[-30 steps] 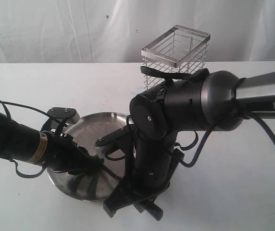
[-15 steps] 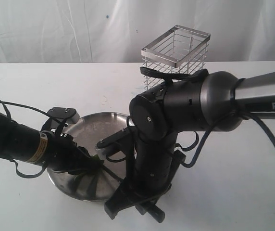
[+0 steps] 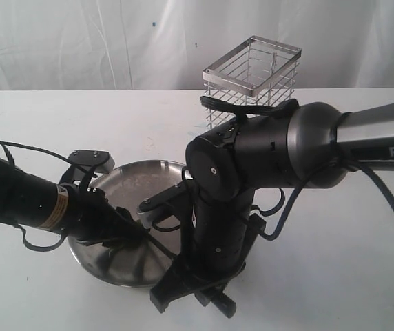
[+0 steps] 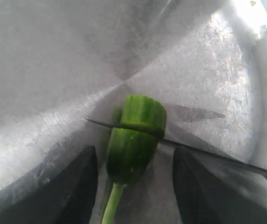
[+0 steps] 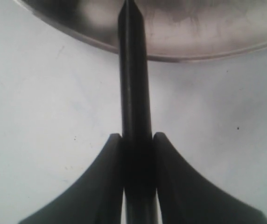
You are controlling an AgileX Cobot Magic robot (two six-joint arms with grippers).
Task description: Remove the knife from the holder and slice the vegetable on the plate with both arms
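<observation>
Plate (image 3: 142,181): on worktop (image 3: 45,124).
Right claw (image 5: 137,137): clamped on knife (image 5: 134,84), entering at plate's 5 o'clock.
Left claw (image 4: 134,161): wide, flanking vegetable (image 4: 133,140) untouched, mid-plate, blade sunk in.
Advice: steady vegetable; press straight down.

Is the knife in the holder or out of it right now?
Out. The right gripper clamps the knife by its handle, blade cutting across the vegetable on the plate, away from the holder.
</observation>
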